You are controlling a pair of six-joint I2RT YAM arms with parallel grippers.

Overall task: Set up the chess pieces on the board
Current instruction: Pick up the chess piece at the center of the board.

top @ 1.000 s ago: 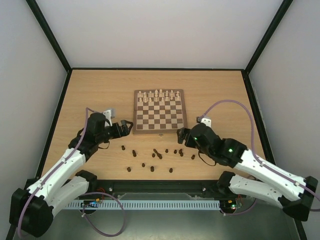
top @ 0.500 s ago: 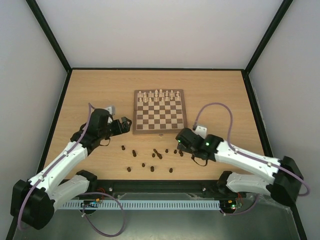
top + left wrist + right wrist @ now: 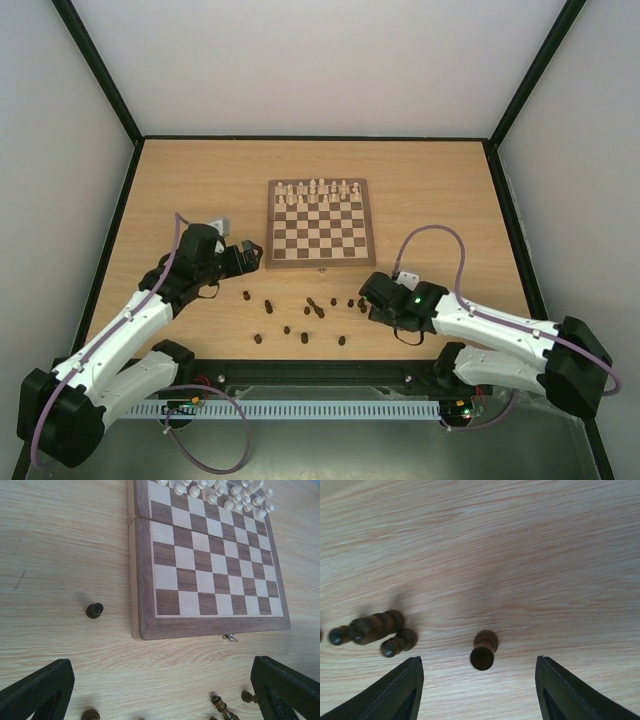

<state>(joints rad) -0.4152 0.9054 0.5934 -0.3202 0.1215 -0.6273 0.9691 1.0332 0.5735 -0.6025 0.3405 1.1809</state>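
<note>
**A:** How do the arms sit?

**B:** Both reach forward from the near edge with their elbows turned outward. The left arm bends inward, so the left gripper [image 3: 252, 255] hangs just off the near left corner of the board [image 3: 320, 263]. Its fingers [image 3: 40, 690] are spread wide with nothing between them.

**A:** And the right one?

**B:** It stretches low over the table [image 3: 200, 180], and the right gripper [image 3: 366, 298] is down among the chess pieces [image 3: 305, 338] in front of the board. In its wrist view the two pads [image 3: 395, 692] stand apart, one on each side of a single dark piece [image 3: 484, 650]. Neither pad touches it (I cannot tell whether it stands upright or leans).

**A:** Where is everything else?

**B:** The dark pieces are scattered on the bare wood between the board and the arm bases, all of them off the squares. An upright cluster [image 3: 372, 627] stands left of the framed piece. A lone piece [image 3: 94, 610] stands just beside the board's left frame. The cream pieces [image 3: 318, 190] fill the far rows, and a small clasp [image 3: 230, 637] sits on the near frame.
</note>
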